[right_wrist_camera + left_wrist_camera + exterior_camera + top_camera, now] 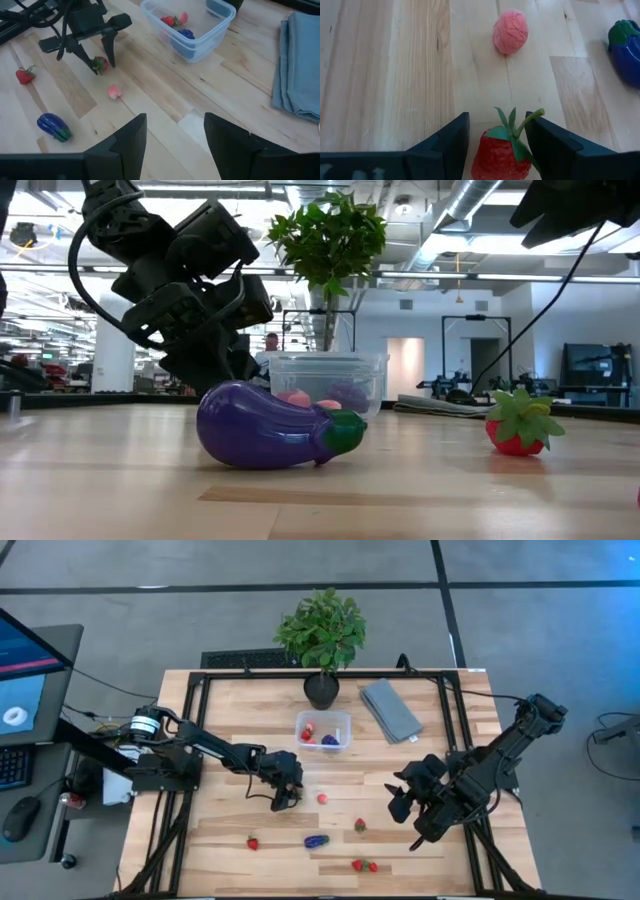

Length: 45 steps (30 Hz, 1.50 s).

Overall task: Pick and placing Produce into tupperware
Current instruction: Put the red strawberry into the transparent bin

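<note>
Between left gripper fingers: strawberry on table, jaws half-open, closing round it, grip not yet firm. Step: picking. Next: squeeze, lift, carry toward 1 o'clock to tupperware. Right gripper waits empty, half-open, at table's 4 o'clock.

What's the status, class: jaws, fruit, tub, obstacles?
Left gripper jaws straddling a strawberry on the table. Right gripper open, empty, waiting. Tupperware holds some pieces. Path looks clear.

Pale wood table (matt) — clear plastic tub, grey cloth.
</note>
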{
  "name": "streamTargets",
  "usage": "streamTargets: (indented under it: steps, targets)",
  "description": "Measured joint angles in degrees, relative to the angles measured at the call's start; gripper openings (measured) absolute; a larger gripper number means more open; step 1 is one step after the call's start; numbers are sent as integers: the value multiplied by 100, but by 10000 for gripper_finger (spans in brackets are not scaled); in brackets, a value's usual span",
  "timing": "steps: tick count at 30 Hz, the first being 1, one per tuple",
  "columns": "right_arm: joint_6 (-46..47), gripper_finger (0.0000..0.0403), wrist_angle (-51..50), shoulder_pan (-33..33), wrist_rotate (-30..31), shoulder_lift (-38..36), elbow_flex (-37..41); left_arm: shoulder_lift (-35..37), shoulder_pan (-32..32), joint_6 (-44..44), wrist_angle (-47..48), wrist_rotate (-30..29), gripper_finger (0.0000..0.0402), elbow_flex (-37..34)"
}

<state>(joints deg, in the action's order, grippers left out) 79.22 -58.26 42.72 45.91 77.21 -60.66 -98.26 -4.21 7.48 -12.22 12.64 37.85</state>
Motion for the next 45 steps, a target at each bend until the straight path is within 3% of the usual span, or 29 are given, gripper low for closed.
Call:
streamTargets:
  steps: [31, 45]
  targets:
    - [31, 221, 4, 0, -87, 0, 0, 225, -22, -1105, 843, 159, 180, -11]
    - [33, 221, 24, 0, -87, 0, 0, 229, -20, -951, 822, -68, 139, -9]
